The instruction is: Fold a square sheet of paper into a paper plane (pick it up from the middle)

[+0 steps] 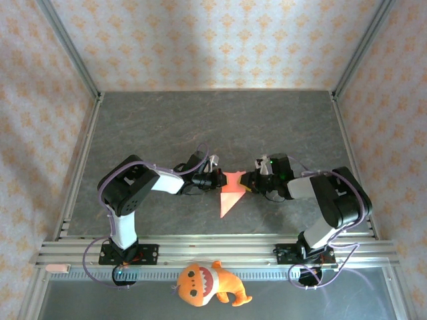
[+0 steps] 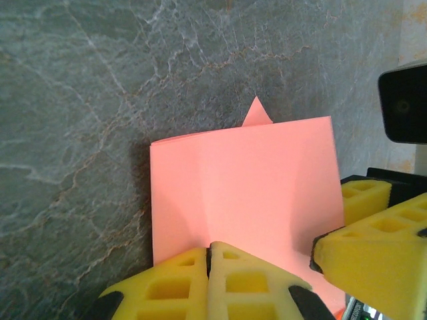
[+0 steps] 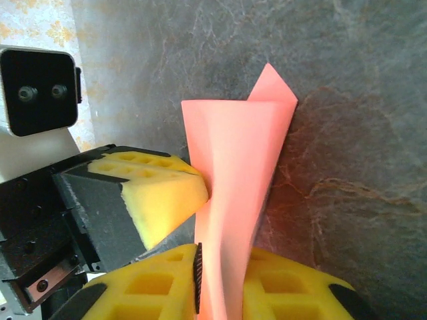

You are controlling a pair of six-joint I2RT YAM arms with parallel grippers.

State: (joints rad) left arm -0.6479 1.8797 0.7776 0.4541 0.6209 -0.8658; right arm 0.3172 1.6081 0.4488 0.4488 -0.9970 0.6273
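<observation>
The red-pink sheet of paper (image 1: pixel 230 193) is partly folded, with a pointed end toward the near edge, and hangs between both grippers above the grey table (image 1: pixel 200 127). My left gripper (image 1: pixel 217 179) comes in from the left. In the left wrist view its yellow fingers (image 2: pixel 210 245) are pressed together at the paper's (image 2: pixel 253 180) lower edge, where a crease runs into them. My right gripper (image 3: pixel 223 250) straddles the folded paper (image 3: pixel 233 147), which fills the narrow gap and touches both pads. The left gripper's finger (image 3: pixel 160 193) touches the paper's side.
An orange plush toy (image 1: pixel 207 283) lies on the near rail between the arm bases. Metal frame posts (image 1: pixel 67 40) and patterned walls enclose the table. Both wrists sit close together mid-table, and the right gripper's finger (image 2: pixel 360 247) crowds the left wrist view.
</observation>
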